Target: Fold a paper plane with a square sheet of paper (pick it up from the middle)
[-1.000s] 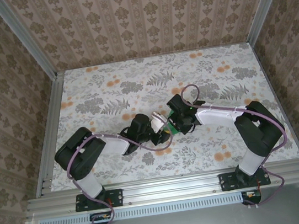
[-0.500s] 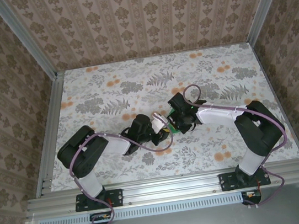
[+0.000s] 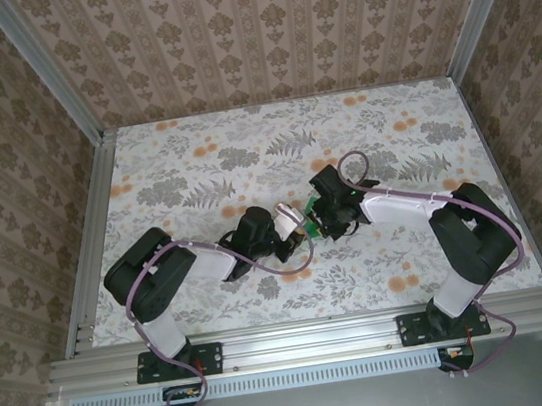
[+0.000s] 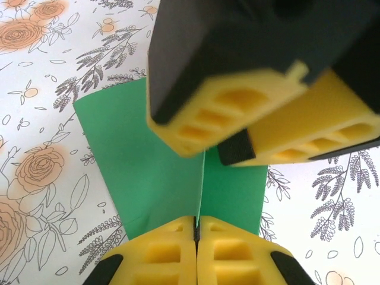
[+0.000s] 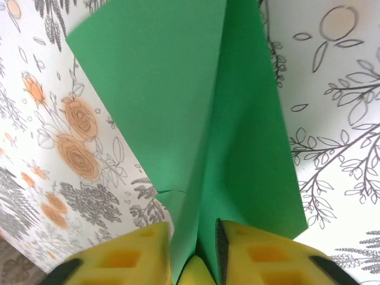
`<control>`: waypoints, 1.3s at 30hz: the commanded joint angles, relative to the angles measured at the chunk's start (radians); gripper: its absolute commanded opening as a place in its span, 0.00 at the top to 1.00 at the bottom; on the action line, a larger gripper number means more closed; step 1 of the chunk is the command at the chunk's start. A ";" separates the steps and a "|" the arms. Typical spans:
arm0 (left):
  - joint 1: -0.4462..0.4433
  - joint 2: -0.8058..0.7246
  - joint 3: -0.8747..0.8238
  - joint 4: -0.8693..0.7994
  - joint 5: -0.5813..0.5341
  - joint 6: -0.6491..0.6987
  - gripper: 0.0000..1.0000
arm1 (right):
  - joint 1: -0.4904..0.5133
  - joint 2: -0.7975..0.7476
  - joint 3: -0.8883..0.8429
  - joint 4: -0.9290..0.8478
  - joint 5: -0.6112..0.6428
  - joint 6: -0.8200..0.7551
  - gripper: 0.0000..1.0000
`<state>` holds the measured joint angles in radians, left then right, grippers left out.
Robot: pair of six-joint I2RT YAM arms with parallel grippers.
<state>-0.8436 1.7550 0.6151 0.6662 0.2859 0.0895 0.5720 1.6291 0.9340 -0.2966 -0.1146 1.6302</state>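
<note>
at the middle of the surface [image 3: 192, 143], the green sheet [image 5: 178, 89] lies with its centre crease raised. left end effector [image 4: 196, 224] pinches that ridge shut, anchoring it; right end effector [image 5: 193, 230] straddles the fold, jaws narrowly apart, probably to reposition.

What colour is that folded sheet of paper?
Bright green all over, with no print. The paper shows best in the right wrist view.

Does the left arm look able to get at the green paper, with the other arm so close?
Probably yes: the left gripper looks closed on the raised crease of the green paper, and the right gripper, jaws apart, leaves that edge free.
</note>
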 commanded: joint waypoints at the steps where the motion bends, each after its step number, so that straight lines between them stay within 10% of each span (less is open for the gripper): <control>1: 0.013 0.017 -0.001 0.007 0.027 -0.030 0.95 | -0.023 -0.056 0.017 -0.073 -0.001 -0.090 0.54; 5: 0.026 0.015 0.012 -0.024 0.040 -0.092 0.95 | -0.063 -0.123 0.014 -0.095 0.025 -0.279 0.39; 12: 0.039 0.009 0.005 -0.026 0.055 -0.214 0.94 | -0.102 -0.181 -0.093 0.059 -0.112 -0.509 0.45; 24: 0.040 0.023 0.002 -0.033 0.052 -0.270 0.90 | -0.092 -0.049 -0.107 0.175 -0.239 -0.481 0.80; 39: 0.041 0.034 0.040 -0.095 0.067 -0.290 0.86 | -0.091 0.004 -0.148 0.215 -0.215 -0.427 0.82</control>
<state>-0.8097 1.7836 0.6346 0.6029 0.3340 -0.1802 0.4759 1.6253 0.8055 -0.1062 -0.3260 1.1728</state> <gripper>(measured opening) 0.139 0.183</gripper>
